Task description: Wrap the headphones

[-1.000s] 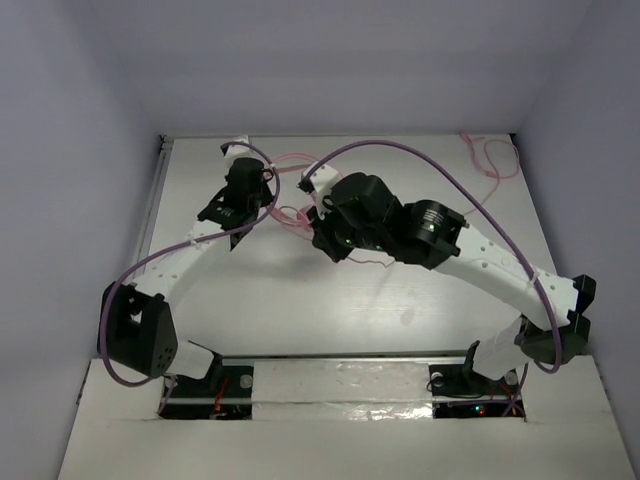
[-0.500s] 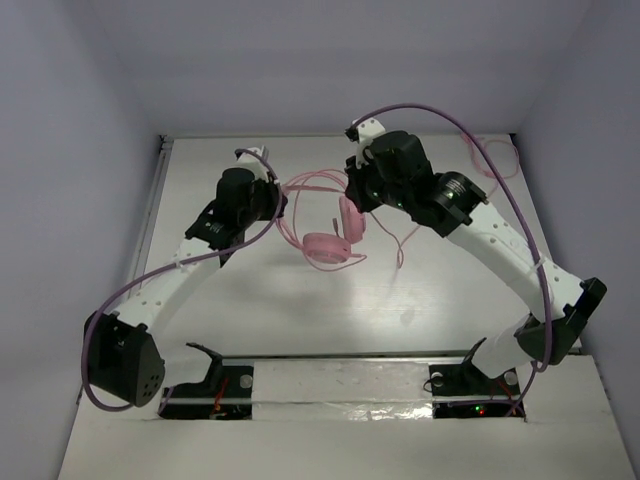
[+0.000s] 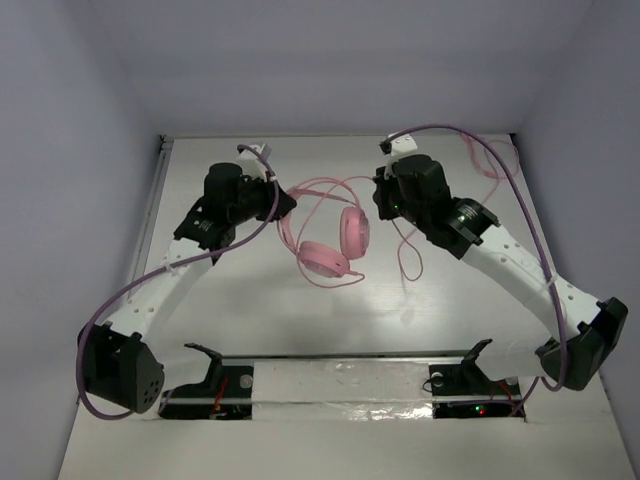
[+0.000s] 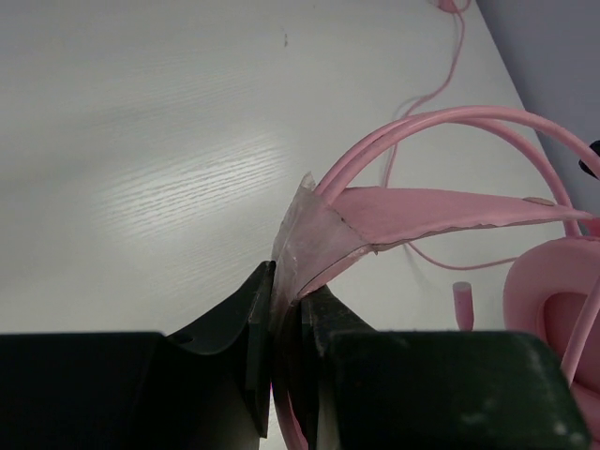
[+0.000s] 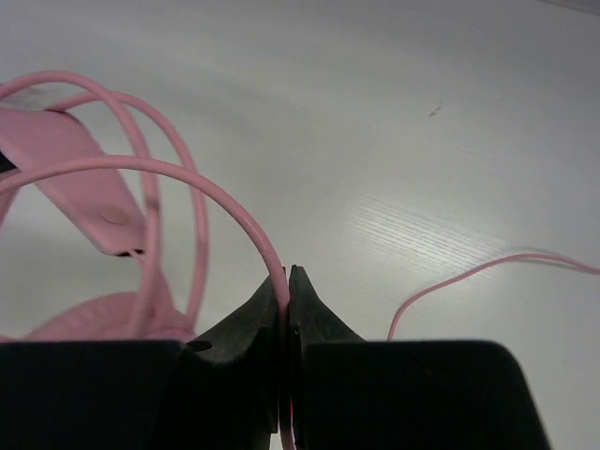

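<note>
The pink headphones (image 3: 335,238) hang between the two arms above the table, cups down, headband arching up to the left. My left gripper (image 3: 280,203) is shut on the headband's flat pink strap and wires (image 4: 375,211); one cup (image 4: 553,300) shows at the right of the left wrist view. My right gripper (image 3: 381,205) is shut on the thin pink cable (image 5: 211,202), which loops out of its jaws toward the headband (image 5: 84,192). More cable (image 3: 405,250) hangs in a loop below the right gripper and trails to the table's far right corner (image 3: 490,160).
The white table (image 3: 260,310) has a raised rail along its left edge (image 3: 152,215). Thick purple arm cables (image 3: 505,200) arch over both arms. The arm bases and a foil-covered strip (image 3: 340,375) lie along the near edge.
The right arm has swung back and to the right. The headphones came out from under the right arm and now hang spread between the grippers.
</note>
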Controlling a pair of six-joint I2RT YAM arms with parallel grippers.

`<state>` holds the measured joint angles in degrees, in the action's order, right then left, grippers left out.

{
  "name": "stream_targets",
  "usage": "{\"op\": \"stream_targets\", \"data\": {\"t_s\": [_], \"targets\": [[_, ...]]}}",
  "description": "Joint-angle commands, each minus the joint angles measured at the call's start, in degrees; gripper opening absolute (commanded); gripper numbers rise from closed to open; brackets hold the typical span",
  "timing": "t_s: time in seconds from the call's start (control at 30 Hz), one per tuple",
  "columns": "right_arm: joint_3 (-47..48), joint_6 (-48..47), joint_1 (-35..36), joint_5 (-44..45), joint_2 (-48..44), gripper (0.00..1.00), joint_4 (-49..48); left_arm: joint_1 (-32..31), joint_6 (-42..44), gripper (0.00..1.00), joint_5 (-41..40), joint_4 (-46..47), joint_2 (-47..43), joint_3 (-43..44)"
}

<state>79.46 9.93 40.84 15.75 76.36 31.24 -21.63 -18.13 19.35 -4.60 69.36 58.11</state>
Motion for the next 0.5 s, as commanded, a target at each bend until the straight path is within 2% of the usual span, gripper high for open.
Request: {"op": "stream_targets", "data": {"t_s": [0.0,0.23,0.33,0.47], "targets": [[-2.98,1.93,-0.67,4.29,-4.89,0.08,-9.79,3.16,-5.16,0.00,9.46,4.16,-1.78,4.47],[-11.25,5.88,-1.29,1.75,-8.77,0.33,-15.07,8.35,-9.90,0.00,18.86,7.58,-0.72,7.01],[-14.85,7.72,-1.29,-1.58,-8.68,0.33,-18.75,8.36,-12.27,0.00,20.89,8.64,-0.19,8.24],[-20.74,10.54,-1.29,-12.20,-8.16,0.33,-26.92,8.97,-14.73,0.00,22.04,9.96,0.25,9.83]]}}
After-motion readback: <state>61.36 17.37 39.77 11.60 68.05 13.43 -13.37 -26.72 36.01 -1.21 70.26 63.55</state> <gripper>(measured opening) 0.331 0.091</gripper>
